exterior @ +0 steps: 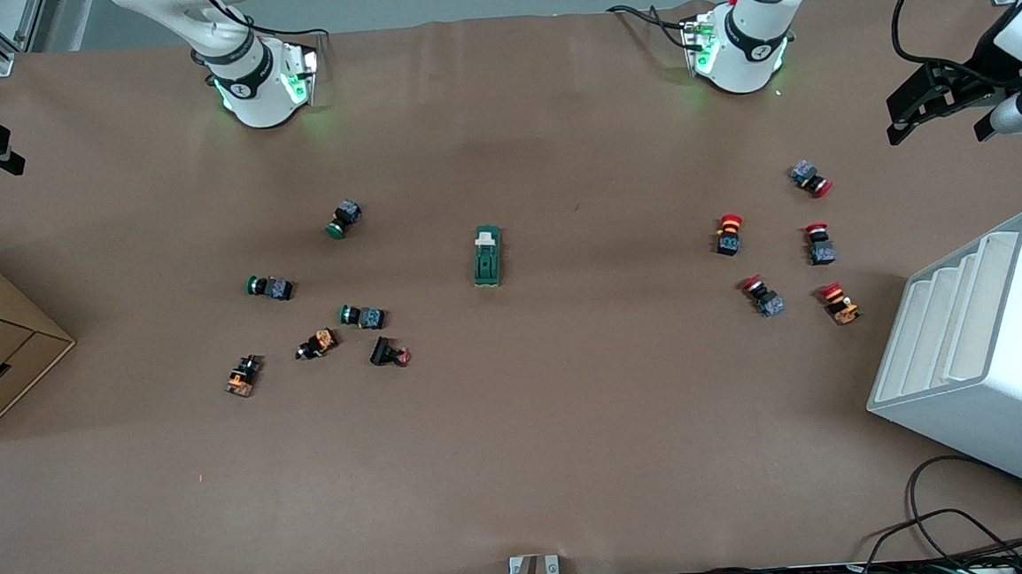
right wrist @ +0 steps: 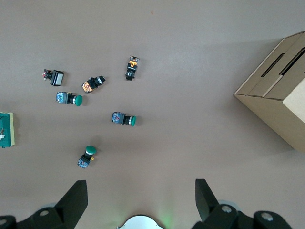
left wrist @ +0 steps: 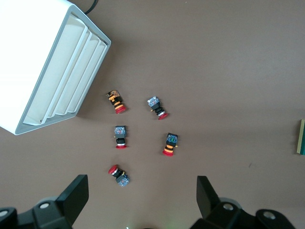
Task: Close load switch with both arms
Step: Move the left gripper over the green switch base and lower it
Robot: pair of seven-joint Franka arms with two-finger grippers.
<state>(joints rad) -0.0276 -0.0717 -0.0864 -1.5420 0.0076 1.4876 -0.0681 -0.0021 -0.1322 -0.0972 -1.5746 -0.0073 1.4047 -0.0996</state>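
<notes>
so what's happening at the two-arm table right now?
Nothing is being handled yet. The load switch lies untouched mid-table, between a cluster of green-capped push buttons toward the right arm's end and red-capped push buttons toward the left arm's end. The left gripper hangs open over the red-capped group; the right gripper hangs open near its own base, beside the green-capped group. Both arms wait, clear of the switch.

Both arms are glossy white with black bands at the joints and green-lit bases, with black cables trailing from them. The left hand [left wrist: 143,200] and right hand [right wrist: 141,200] each have two angular matte-black fingers with small round silver screws.
</notes>
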